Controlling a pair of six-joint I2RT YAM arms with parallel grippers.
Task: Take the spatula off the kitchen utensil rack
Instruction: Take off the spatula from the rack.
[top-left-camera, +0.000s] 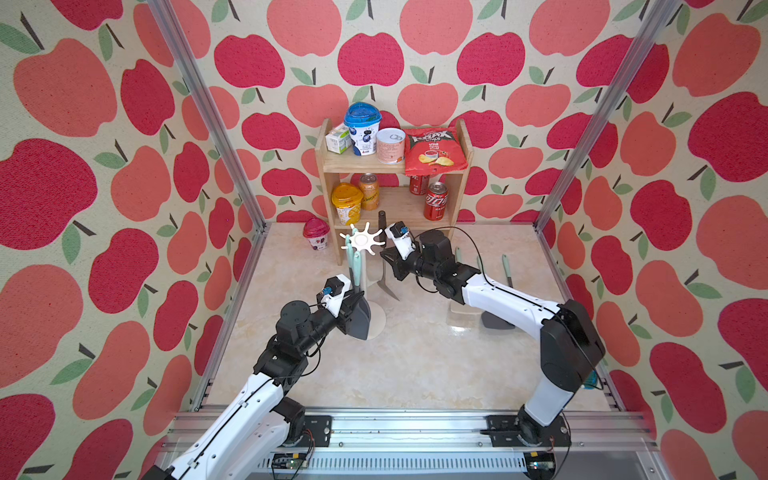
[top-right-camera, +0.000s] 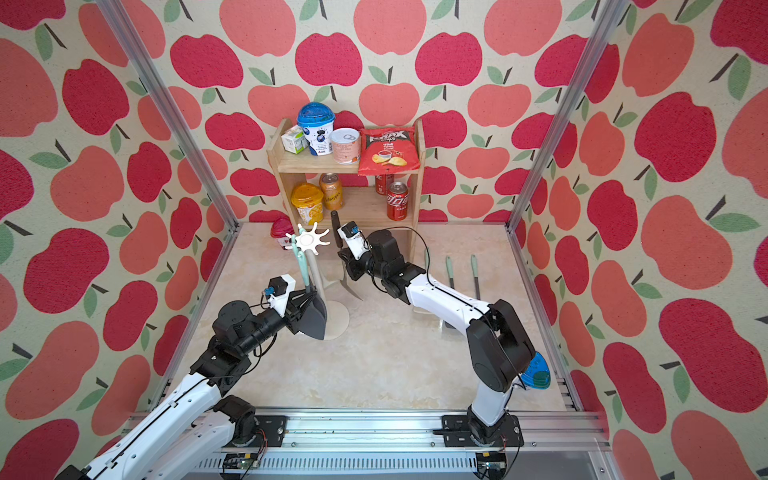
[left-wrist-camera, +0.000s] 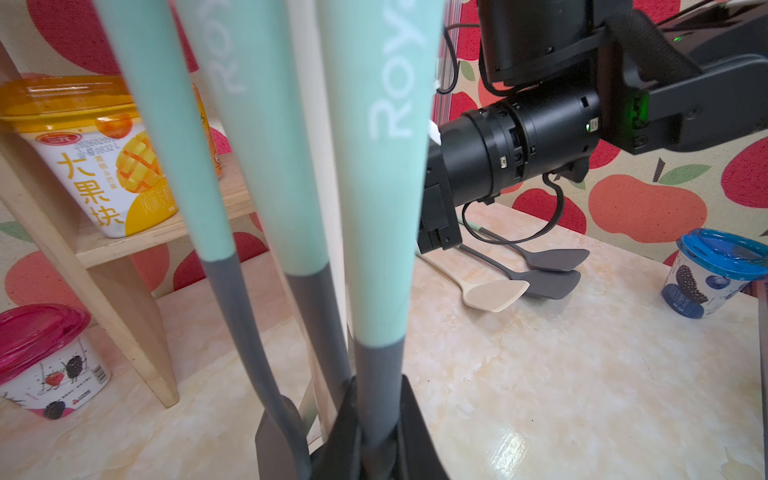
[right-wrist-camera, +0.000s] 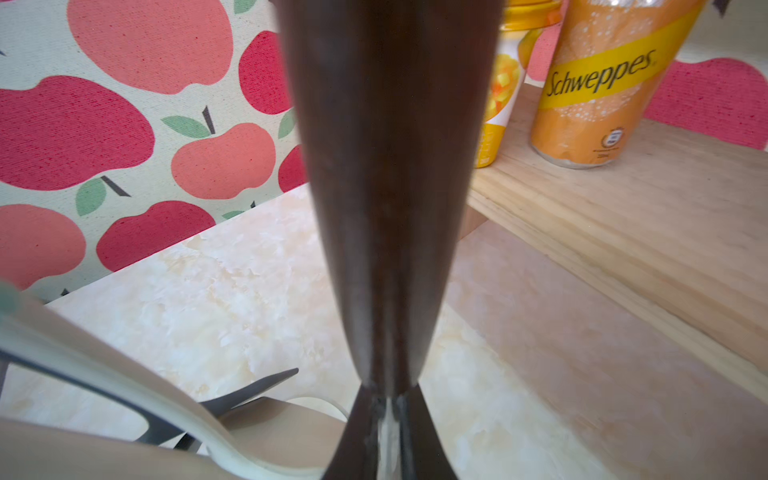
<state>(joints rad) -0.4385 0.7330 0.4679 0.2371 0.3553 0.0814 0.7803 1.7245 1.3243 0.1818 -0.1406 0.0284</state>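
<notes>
In both top views I am clamping my right gripper (top-left-camera: 385, 258) onto the spatula (top-left-camera: 382, 226), the dark-handled one. I am holding it upright just beside the star crown of the kitchen utensil rack (top-left-camera: 362, 240), on my right arm's side. Its handle tip is poking above the crown and its metal blade is pointing down near the white pole. Whether the handle is touching the nearest prong, I cannot tell. My left gripper (top-left-camera: 352, 302) is pinching the grey neck of a mint-handled utensil (top-left-camera: 354, 262), which is hanging from a prong on the crown's far side from the spatula. The wooden shelf (top-left-camera: 328, 166) is standing right behind the rack. In the left wrist view my fingers (left-wrist-camera: 417, 434) are squeezing together on that grey neck, with three mint handles (left-wrist-camera: 257, 166) rising close before the lens. Past them, three loose spatulas (left-wrist-camera: 540, 286) are lying on the table (left-wrist-camera: 561, 395). In the right wrist view the brown handle is filling the middle, and my fingers (right-wrist-camera: 434, 446) are closing tight on its narrow metal foot. An orange can (right-wrist-camera: 602, 83) is standing on the shelf behind it.
</notes>
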